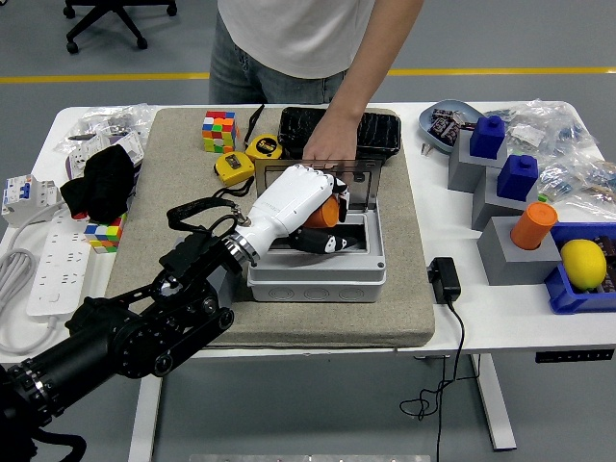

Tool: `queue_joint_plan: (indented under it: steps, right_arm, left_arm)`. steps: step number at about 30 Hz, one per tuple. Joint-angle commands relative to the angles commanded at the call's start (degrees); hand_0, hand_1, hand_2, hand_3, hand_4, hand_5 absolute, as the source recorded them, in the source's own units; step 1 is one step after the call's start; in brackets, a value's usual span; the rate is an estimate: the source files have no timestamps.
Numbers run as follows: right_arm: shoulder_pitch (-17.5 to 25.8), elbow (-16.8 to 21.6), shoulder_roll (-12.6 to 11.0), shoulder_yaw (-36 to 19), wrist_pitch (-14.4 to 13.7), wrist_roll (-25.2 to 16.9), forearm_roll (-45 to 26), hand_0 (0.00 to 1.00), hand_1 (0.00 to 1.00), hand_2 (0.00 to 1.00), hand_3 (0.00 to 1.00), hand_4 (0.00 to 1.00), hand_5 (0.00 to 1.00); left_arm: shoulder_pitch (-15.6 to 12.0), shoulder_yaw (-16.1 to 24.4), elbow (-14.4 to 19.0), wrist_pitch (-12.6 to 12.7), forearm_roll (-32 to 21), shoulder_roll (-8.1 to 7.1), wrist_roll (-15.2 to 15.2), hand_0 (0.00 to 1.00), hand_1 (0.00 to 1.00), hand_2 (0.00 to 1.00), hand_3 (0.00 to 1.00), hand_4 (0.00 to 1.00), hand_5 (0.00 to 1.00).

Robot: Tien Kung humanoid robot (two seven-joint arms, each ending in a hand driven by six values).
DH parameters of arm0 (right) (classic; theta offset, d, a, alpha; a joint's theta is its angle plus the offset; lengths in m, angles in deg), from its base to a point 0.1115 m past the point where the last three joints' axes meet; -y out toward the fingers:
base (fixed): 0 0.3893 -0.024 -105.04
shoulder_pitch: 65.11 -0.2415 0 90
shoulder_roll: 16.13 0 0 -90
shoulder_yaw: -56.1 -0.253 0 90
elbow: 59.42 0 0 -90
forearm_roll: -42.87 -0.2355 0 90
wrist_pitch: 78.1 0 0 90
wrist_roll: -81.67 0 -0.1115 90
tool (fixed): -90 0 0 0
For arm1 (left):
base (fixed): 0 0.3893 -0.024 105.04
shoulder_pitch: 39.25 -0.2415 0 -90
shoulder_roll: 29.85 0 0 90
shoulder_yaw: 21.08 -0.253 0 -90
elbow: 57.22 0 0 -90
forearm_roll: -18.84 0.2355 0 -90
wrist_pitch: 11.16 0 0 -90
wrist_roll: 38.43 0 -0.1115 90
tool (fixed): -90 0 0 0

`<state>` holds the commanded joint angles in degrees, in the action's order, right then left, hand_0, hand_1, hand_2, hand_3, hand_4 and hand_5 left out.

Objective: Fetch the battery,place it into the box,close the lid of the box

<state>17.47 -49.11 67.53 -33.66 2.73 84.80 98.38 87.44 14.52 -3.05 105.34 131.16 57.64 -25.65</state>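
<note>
My left hand [322, 228], white with black fingertips, reaches in from the lower left and is shut on the orange battery [327, 213]. It holds the battery inside the open grey box [318, 280] on the beige mat, near the box's far side. A person's hand [326, 154] at the back holds the box's clear lid [359, 189] tilted up. My hand hides most of the battery. My right arm is out of view.
Two yellow tape measures [234, 167], a colour cube [218, 130] and a black tray [374, 129] lie behind the box. A black power adapter [444, 279] lies to its right. Grey blocks with blue and orange pieces [532, 225] stand far right. A power strip [48, 260] lies far left.
</note>
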Motion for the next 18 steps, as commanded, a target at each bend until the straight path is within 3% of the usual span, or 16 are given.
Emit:
queue_joint_plan:
  steps: [1,2,7,8,13,14,18]
  right_arm:
    - [0.00,0.00,0.01,-0.02,0.00,0.00,0.02,0.975,0.783,0.747,0.794,0.998,0.998]
    - [-0.01,0.00,0.02,-0.04,0.01,-0.01,0.04,0.974,0.783,0.747,0.796,0.998,0.998]
    - [-0.05,0.00,0.01,-0.01,0.01,-0.04,-0.03,0.974,0.783,0.747,0.796,0.998,0.998]
    - [-0.06,0.00,0.01,-0.01,0.00,-0.03,-0.03,0.975,0.783,0.747,0.796,0.998,0.998]
    - [-0.12,0.00,0.03,-0.03,0.00,-0.03,-0.02,0.975,0.783,0.747,0.796,0.998,0.998]
    - [-0.12,0.00,0.04,-0.02,0.00,-0.04,-0.02,0.973,0.783,0.747,0.796,0.998,0.998]
    - [-0.09,0.00,0.05,-0.09,0.00,-0.03,0.02,0.973,0.783,0.747,0.796,0.998,0.998]
  left_arm:
    - [0.00,-0.01,-0.03,-0.01,-0.07,-0.01,0.05,0.035,0.002,0.002,0.031,0.916,0.249]
    - [-0.01,0.01,-0.03,-0.04,-0.15,-0.03,0.09,0.035,0.002,0.002,0.027,0.954,0.402]
    - [-0.08,0.47,0.11,-0.29,-0.62,-0.05,0.36,0.035,0.002,0.002,0.027,0.954,0.402]
    - [-0.07,0.51,0.12,-0.33,-0.71,-0.05,0.39,0.036,0.002,0.002,0.026,0.962,0.610]
    - [-0.10,0.57,0.30,-0.77,-2.89,-0.17,1.35,0.036,0.002,0.002,0.026,0.962,0.610]
    - [-0.12,0.59,0.43,-0.77,-3.10,-0.17,1.53,0.036,0.002,0.002,0.026,0.953,0.846]
    - [-0.27,0.62,0.85,-0.72,-2.81,-0.05,1.40,0.036,0.002,0.002,0.026,0.953,0.846]
